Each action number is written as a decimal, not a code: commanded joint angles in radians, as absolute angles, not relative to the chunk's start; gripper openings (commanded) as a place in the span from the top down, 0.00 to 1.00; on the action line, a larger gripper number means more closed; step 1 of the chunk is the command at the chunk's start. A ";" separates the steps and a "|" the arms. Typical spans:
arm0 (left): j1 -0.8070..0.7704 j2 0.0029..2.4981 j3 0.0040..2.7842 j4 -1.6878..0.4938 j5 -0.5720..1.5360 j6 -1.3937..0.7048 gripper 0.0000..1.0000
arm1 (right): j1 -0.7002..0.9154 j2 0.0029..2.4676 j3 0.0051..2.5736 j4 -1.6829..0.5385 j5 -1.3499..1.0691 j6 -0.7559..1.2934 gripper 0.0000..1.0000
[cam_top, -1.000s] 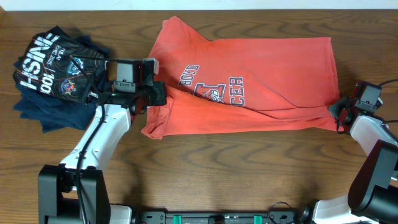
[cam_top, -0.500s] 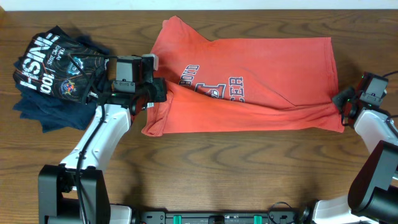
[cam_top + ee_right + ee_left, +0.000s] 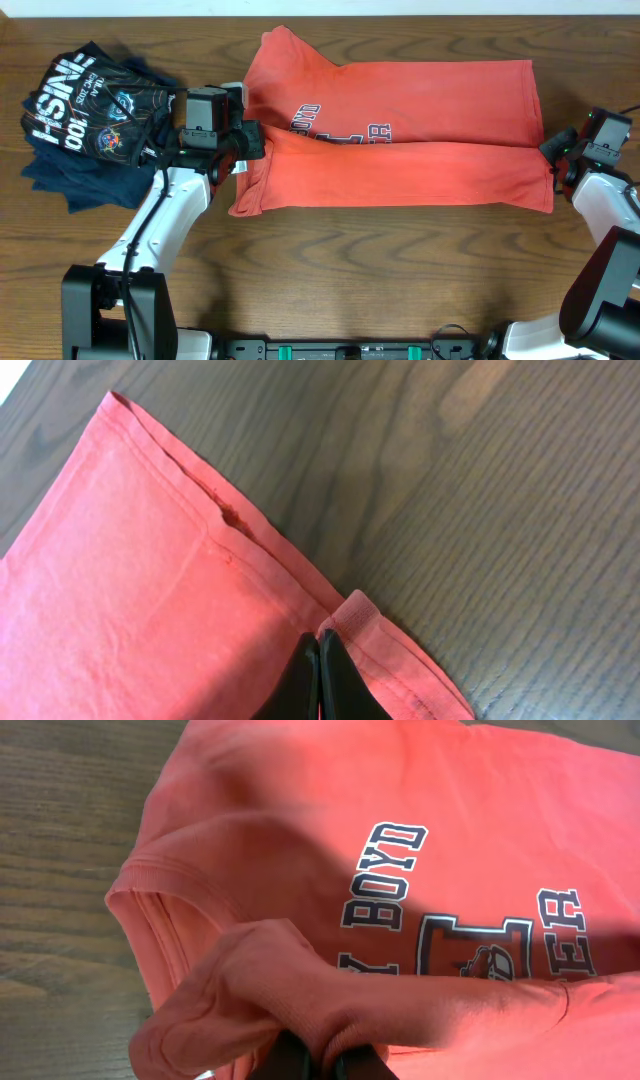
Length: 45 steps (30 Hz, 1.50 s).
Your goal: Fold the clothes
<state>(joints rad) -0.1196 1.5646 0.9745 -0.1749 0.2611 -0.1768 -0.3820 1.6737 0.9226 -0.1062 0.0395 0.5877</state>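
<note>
Red-orange T-shirt (image 3: pixel 420 178), near edge now folded over print (image 3: pixel 340 126), L pincer (image 3: pixel 252 142) & R pincer (image 3: pixel 556 158) pinching it

You're looking at shirt (image 3: pixel 420 175): red-orange, lettering (image 3: pixel 340 128) navy with white outline; other shirts (image 3: pixel 70 160): navy and black, white print; table (image 3: pixel 350 270): dark brown, wood grain.

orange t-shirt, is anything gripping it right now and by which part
Yes, both. The left jaws pinch a bunched fold of the orange T-shirt near the chest print; the right jaws pinch its stitched hem near a corner.
</note>
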 commanded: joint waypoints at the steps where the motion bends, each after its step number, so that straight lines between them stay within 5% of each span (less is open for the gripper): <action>1: -0.119 1.573 0.973 -0.169 0.241 -0.182 0.94 | -0.377 1.665 0.943 -0.099 0.025 0.579 0.99; 8: -0.119 1.573 0.973 -0.170 0.242 -0.182 0.94 | -0.361 1.665 0.943 -0.108 0.017 0.574 0.85; 10: -0.119 1.573 0.973 -0.170 0.242 -0.182 0.83 | -0.352 1.665 0.943 -0.121 0.017 0.560 0.89; 13: -0.119 1.573 0.973 -0.178 0.242 -0.181 0.48 | -0.333 1.665 0.942 -0.160 0.017 0.535 0.96; 15: -0.119 1.573 0.973 -0.206 0.242 -0.181 0.46 | -0.317 1.665 0.942 -0.195 0.017 0.506 0.96; 32: -0.119 1.573 0.971 -0.733 0.204 -0.170 0.46 | -0.281 1.685 0.934 -0.402 0.017 0.394 0.99; 36: -0.124 1.573 0.960 -0.739 0.205 -0.170 0.58 | -0.281 1.686 0.934 -0.416 0.019 0.372 0.99; 39: -0.124 1.573 0.936 -0.729 0.205 -0.170 0.80 | -0.281 1.687 0.933 -0.424 0.022 0.361 0.99; 45: -0.124 1.573 0.856 -0.671 0.205 -0.170 0.76 | -0.281 1.687 0.933 -0.431 0.021 0.361 0.99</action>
